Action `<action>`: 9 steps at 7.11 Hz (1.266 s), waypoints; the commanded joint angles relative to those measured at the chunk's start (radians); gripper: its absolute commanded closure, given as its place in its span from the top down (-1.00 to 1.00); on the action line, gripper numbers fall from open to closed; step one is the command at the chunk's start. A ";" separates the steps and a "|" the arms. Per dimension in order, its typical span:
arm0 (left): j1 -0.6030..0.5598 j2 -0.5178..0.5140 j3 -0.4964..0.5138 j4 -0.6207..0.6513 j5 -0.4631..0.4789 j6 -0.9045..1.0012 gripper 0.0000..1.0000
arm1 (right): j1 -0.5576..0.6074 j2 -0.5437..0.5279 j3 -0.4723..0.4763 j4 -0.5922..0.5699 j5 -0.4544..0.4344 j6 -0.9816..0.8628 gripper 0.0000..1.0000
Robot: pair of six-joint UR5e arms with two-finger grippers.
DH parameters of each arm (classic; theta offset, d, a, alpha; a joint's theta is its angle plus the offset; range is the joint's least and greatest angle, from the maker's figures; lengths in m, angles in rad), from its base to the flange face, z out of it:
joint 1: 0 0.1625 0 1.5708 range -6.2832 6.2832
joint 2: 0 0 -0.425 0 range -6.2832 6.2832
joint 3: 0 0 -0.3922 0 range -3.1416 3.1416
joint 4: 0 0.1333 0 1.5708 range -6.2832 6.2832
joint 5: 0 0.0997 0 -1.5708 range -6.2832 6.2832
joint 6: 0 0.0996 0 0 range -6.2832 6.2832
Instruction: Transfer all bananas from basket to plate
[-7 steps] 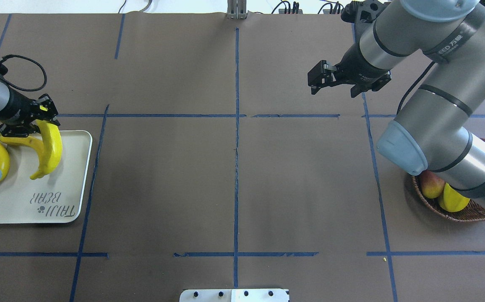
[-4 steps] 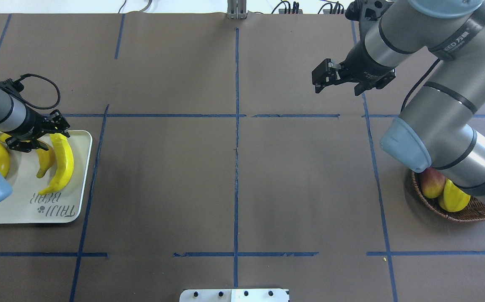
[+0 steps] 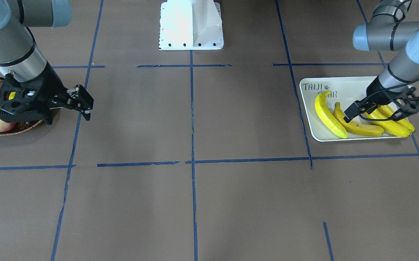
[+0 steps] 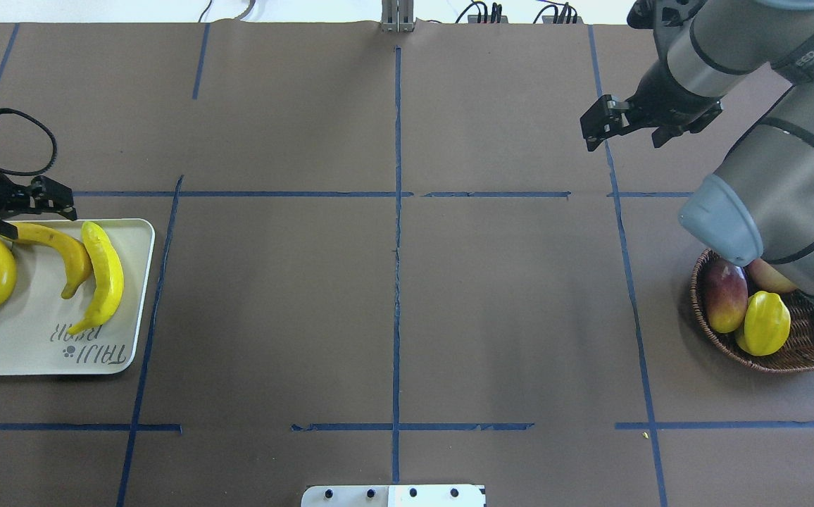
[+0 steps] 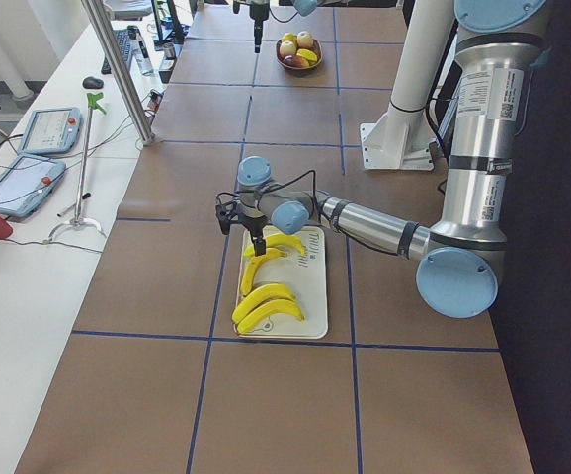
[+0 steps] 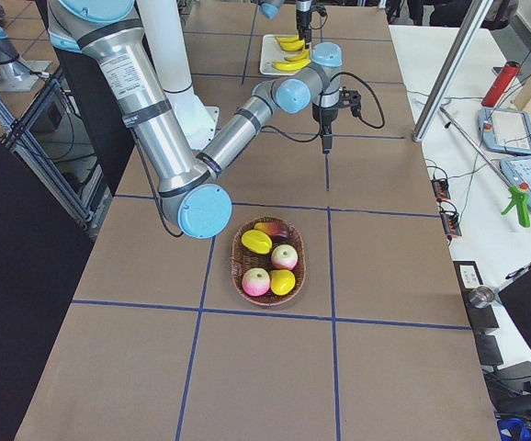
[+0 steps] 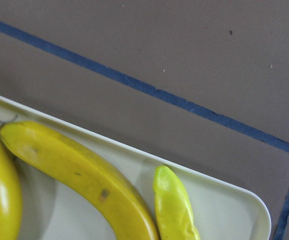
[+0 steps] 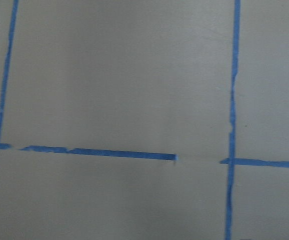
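You see all four bananas (image 3: 356, 125) lying side by side on the plate (image 3: 347, 87); the basket (image 6: 244, 280), partly covered from overhead, shows in the right-side view only a starfruit (image 6: 255, 241) and round fruit (image 6: 285, 256); the left gripper (image 3: 405, 108) hovers over the plate, jaws apart, empty; the right gripper (image 4: 674, 123) hangs beyond the basket, likewise spread and empty.
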 commanded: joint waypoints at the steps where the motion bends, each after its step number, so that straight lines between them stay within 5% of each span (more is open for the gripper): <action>1: -0.193 0.032 0.001 0.159 -0.067 0.531 1.00 | 0.129 -0.084 -0.001 -0.104 0.014 -0.337 1.00; 4: -0.424 0.025 0.035 0.445 -0.067 1.178 1.00 | 0.371 -0.271 -0.076 -0.100 0.128 -0.846 1.00; 6: -0.503 0.025 0.034 0.568 -0.069 1.236 1.00 | 0.550 -0.360 -0.204 -0.095 0.156 -1.123 1.00; 9: -0.504 0.062 0.035 0.559 -0.069 1.228 1.00 | 0.620 -0.448 -0.280 -0.088 0.150 -1.045 1.00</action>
